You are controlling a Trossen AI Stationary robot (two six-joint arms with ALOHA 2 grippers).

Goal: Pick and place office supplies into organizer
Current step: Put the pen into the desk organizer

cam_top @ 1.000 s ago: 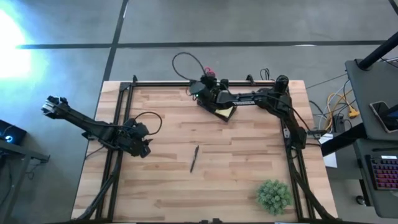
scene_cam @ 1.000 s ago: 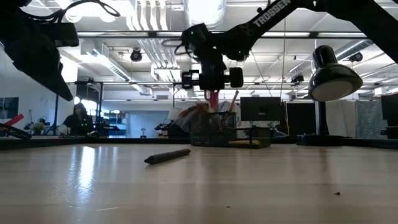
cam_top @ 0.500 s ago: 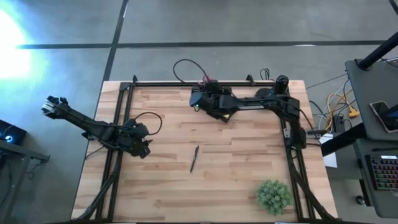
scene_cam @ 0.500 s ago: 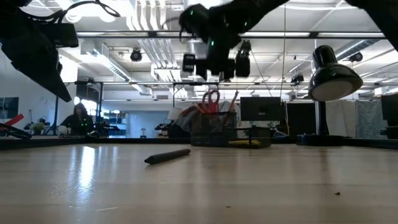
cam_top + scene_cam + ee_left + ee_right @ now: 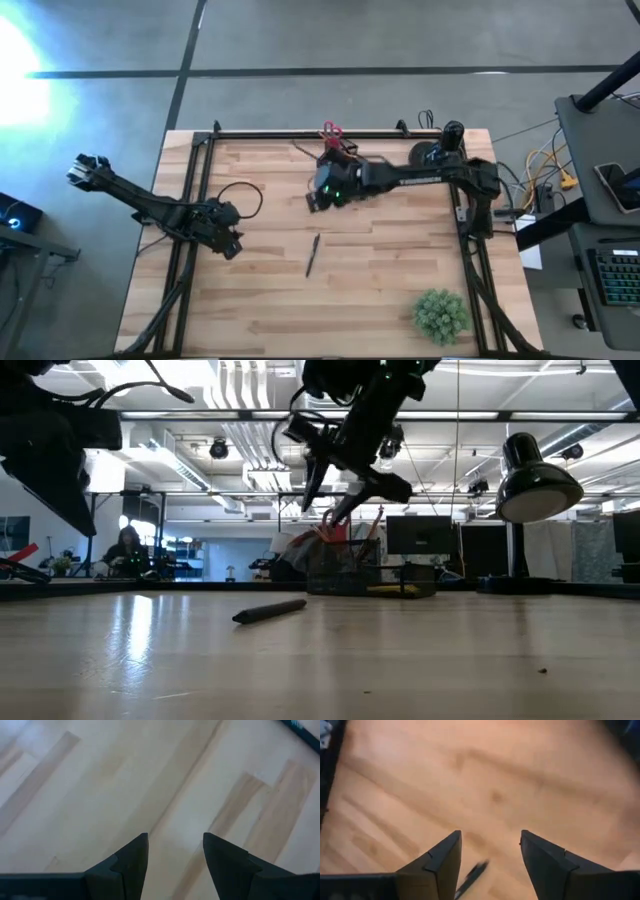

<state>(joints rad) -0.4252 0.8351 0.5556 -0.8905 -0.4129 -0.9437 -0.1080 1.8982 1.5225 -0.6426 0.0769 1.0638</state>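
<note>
A dark pen (image 5: pixel 313 254) lies flat on the wooden table (image 5: pixel 260 310) near its centre, running nearly front to back with a slight slant. The black organizer (image 5: pixel 345 572) stands at the table's far edge, near the middle. Red-handled scissors (image 5: pixel 338 519) and thin pencils (image 5: pixel 374 525) stand upright in it, handles up.

right gripper (image 5: pixel 318 196) up over mid-counter, fingers (image 5: pixel 442 857) spread and empty, left gripper (image 5: pixel 232 245) parked low, also apart
</note>
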